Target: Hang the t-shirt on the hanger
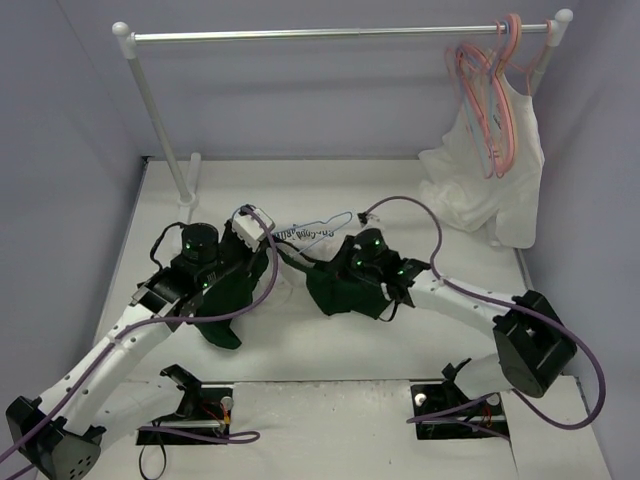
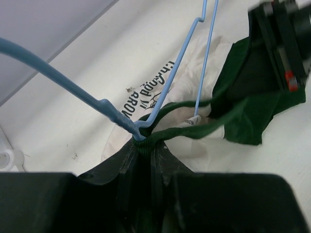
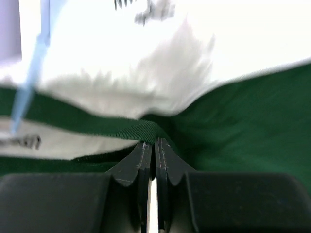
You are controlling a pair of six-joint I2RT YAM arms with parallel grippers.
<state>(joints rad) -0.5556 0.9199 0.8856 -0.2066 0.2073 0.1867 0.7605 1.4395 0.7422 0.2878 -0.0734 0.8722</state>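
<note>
With jaws pinched shut, the left gripper [image 2: 144, 145] on the hanger [image 2: 170, 82] neck and green collar, the right gripper [image 3: 155, 143] on collar alone, the shirt [image 2: 187, 80] lies bunched on the table [image 1: 400, 200] between them, so pulling apart may slip the thin trim free.

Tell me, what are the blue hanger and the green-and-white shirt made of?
The hanger looks like thin, smooth, light-blue plastic; its moulded ridge suggests that. The t-shirt looks like soft knit cloth, maybe cotton: it wrinkles and bunches, and its green neck trim shows fine ribbed weave.
</note>
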